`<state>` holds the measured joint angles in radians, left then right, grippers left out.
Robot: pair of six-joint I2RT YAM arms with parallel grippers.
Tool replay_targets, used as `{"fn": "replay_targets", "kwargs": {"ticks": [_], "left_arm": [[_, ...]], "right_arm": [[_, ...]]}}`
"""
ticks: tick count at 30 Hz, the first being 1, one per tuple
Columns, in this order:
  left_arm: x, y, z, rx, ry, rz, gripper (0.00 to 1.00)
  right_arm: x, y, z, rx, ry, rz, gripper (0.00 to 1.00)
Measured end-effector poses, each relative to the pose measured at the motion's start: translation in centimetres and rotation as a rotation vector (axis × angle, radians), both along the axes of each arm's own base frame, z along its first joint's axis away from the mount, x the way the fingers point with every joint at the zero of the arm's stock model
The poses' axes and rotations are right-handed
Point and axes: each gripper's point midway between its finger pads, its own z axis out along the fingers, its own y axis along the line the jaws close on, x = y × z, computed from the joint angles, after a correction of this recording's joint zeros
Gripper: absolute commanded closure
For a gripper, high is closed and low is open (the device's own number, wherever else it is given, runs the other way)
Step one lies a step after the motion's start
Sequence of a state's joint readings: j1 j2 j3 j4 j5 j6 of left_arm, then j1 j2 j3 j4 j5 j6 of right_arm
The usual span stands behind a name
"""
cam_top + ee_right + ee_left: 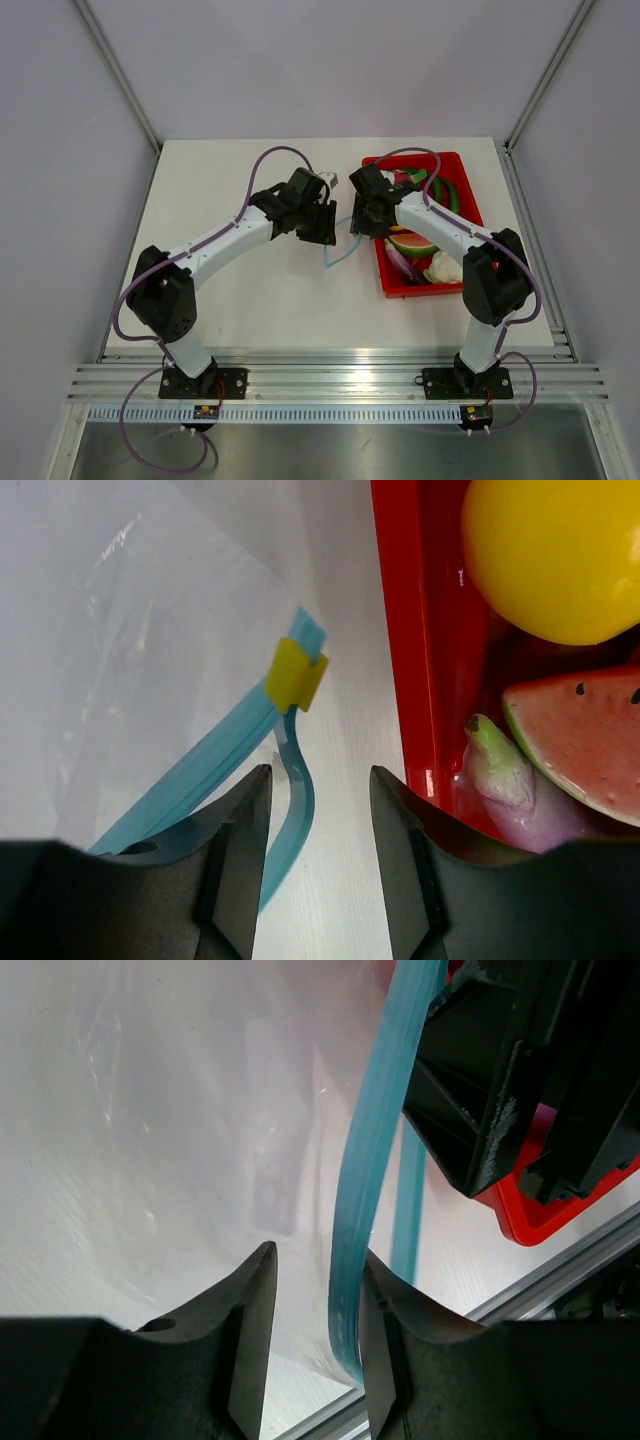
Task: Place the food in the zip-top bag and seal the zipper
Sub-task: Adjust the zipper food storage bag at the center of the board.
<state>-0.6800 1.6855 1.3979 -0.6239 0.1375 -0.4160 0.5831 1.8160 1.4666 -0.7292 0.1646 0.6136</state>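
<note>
The clear zip-top bag [180, 1140] lies between my two grippers, just left of the red tray [470, 205]. Its light-blue zipper [345, 1260] runs between the open fingers of my left gripper [318, 1260], close to the right finger. My right gripper [320, 775] is open over the zipper's loose curled end [298, 810], just below a yellow slider [296, 672]. The round yellow fruit [560, 550], watermelon wedge [590, 740] and purple eggplant [510, 785] lie in the tray. In the top view both grippers [322, 222] [362, 215] face each other.
The red tray's left wall [410, 630] stands just right of my right gripper. The tray also holds a white piece [443, 267] and green pieces [445, 190]. My right gripper's black body [500, 1080] fills the upper right of the left wrist view. Metal rails line the table's near edge.
</note>
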Motion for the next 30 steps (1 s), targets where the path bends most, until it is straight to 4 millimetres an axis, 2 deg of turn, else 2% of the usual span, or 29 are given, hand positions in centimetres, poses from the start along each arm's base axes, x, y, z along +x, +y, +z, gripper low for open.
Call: {"fn": "replay_targets", "kwargs": {"ticks": [1, 2, 3, 4, 13, 18, 21, 22, 23, 25, 30], "left_arm": [[0.0, -0.1, 0.0, -0.003, -0.001, 0.001, 0.71], [0.1, -0.1, 0.1, -0.005, -0.003, 0.003, 0.89], [0.1, -0.1, 0.1, -0.009, -0.001, 0.009, 0.98], [0.1, -0.2, 0.1, -0.010, -0.002, 0.009, 1.00], [0.3, -0.3, 0.2, -0.015, -0.010, 0.012, 1.00], [0.8, -0.2, 0.9, -0.023, -0.033, 0.040, 1.00], [1.0, 0.1, 2.0, -0.033, -0.066, 0.054, 1.00], [1.0, 0.1, 2.3, -0.037, -0.074, 0.057, 1.00], [1.1, 0.3, 2.7, -0.040, -0.085, 0.062, 1.00], [1.1, 0.5, 3.3, -0.040, -0.101, 0.071, 1.00], [1.6, 1.7, 4.1, 0.013, -0.133, 0.087, 1.00]], "right_arm": [[0.0, 0.0, -0.1, 0.000, 0.001, -0.001, 0.49], [-0.1, 0.0, -0.2, 0.000, 0.002, -0.002, 0.49], [-0.1, -0.1, -0.4, 0.000, 0.004, -0.003, 0.49], [-0.2, -0.1, -0.5, -0.001, 0.005, -0.004, 0.49], [-0.2, 0.2, -1.3, 0.018, 0.004, -0.009, 0.49], [-0.5, 0.8, -1.7, 0.062, 0.008, -0.007, 0.52], [-1.0, 1.1, -2.1, 0.092, 0.023, -0.005, 0.68], [-1.0, 1.3, -2.1, 0.100, 0.023, -0.007, 0.79], [-1.1, 1.3, -2.1, 0.105, 0.025, -0.009, 0.84], [-1.0, 1.5, -2.0, 0.115, 0.023, -0.010, 0.99], [-0.9, 1.1, -1.6, 0.096, 0.008, -0.013, 1.00]]}}
